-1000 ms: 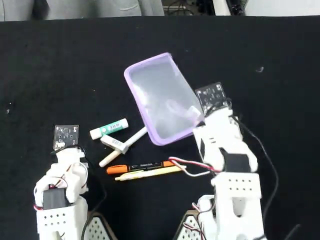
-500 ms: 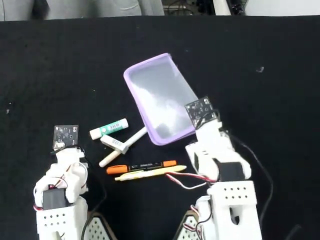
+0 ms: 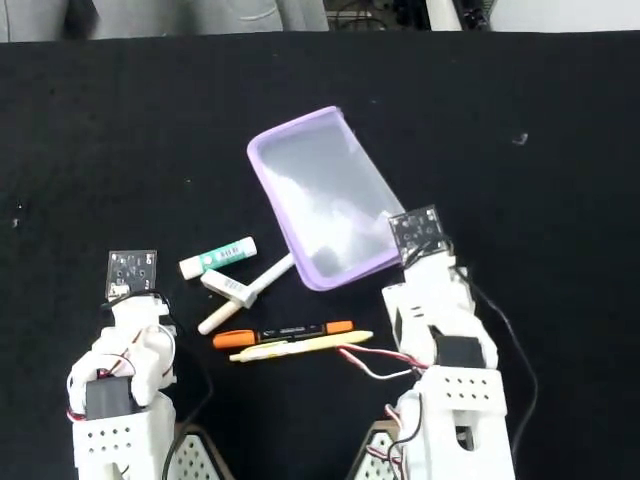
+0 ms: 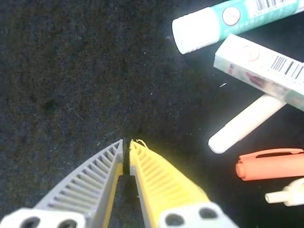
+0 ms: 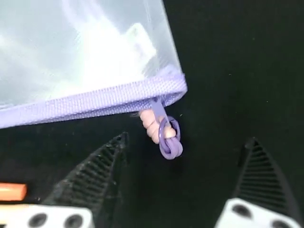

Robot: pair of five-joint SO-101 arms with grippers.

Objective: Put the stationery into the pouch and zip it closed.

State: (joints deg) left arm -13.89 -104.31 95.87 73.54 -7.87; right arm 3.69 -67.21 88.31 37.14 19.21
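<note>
A clear pouch (image 3: 322, 197) with a purple border lies tilted at the table's middle. Its purple zipper pull (image 5: 168, 137) hangs off the corner nearest my right gripper (image 5: 187, 142), which is open just short of that corner with the pull between its fingers, untouched. Left of the pouch lie a green-and-white glue stick (image 3: 218, 257), a white eraser box (image 3: 228, 287), a white stick (image 3: 245, 294), an orange marker (image 3: 283, 333) and a yellow pen (image 3: 300, 346). My left gripper (image 4: 127, 141) is shut and empty over bare cloth, a short way from the glue stick (image 4: 232, 19) and marker (image 4: 270, 164).
The table is covered in black cloth (image 3: 520, 110). A red and white cable (image 3: 375, 357) from the right arm loops over the end of the yellow pen. Both arm bases stand at the near edge.
The right arm drew back toward its base from over the pouch's corner, then eased down and to the right a little. The left arm and the stationery have stayed put.
</note>
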